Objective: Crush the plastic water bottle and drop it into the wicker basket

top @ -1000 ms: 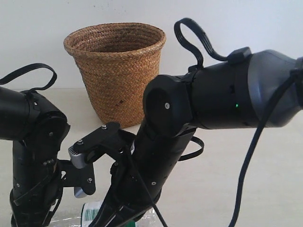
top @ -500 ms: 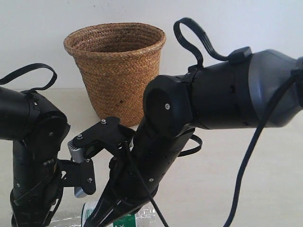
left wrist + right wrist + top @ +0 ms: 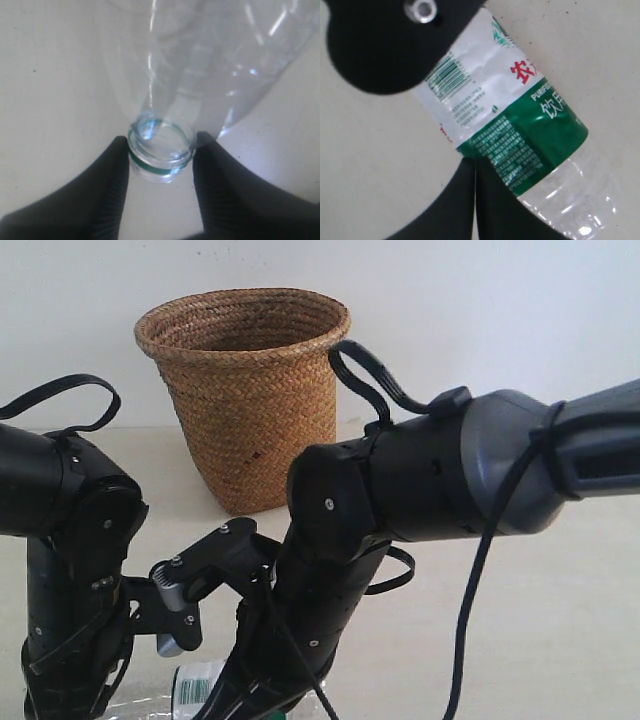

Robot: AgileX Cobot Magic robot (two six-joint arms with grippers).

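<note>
The plastic water bottle point(image 3: 210, 60) lies on the table, clear and capless. My left gripper point(image 3: 161, 145) is shut on its open neck point(image 3: 160, 150), one dark finger on each side of the green ring. My right gripper point(image 3: 475, 162) is shut, its two fingers together with nothing between them, their tips pressed against the green-and-white label point(image 3: 505, 115) on the bottle's body. In the exterior view only a bit of the bottle point(image 3: 195, 685) shows at the bottom edge, under both arms. The wicker basket point(image 3: 245, 390) stands upright behind them, apart from the bottle.
The right arm's bulky elbow point(image 3: 400, 510) and cable loop point(image 3: 380, 390) reach across the middle in front of the basket. The left arm point(image 3: 65, 580) stands at the left edge. A black part of the left arm point(image 3: 385, 40) covers one end of the label. A white wall runs behind the beige table point(image 3: 560, 640).
The right arm has dropped lower and shifted left, pressing down toward the bottle. The left arm has kept still. The bottle's visible bit at the bottom edge shifted slightly.
</note>
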